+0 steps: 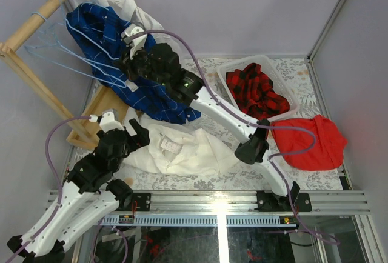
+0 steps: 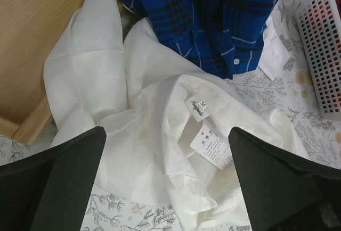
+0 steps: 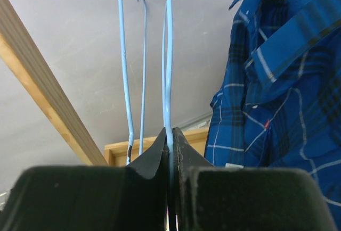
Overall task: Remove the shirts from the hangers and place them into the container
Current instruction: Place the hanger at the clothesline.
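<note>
My right gripper (image 3: pixel 170 135) clamps a hanger (image 3: pixel 168 55), its wire running straight out ahead; left gripper (image 2: pixel 166 135) gapes over a white shirt (image 2: pixel 106 98).

Bright, even light is thrown from above, and only faint, soft shadows are cast. A white streak of glare is seen on the glossy panel (image 1: pixel 221 239) at the near edge. Folds of the white shirt (image 2: pixel 149 151) are partly washed out. The right gripper (image 3: pixel 170 135) is blurred close up; the hanger (image 3: pixel 168 55) is rendered sharper.

Probably a lab: grey enclosure walls (image 1: pixel 242 8), aluminium rail (image 1: pixel 206 201).
</note>
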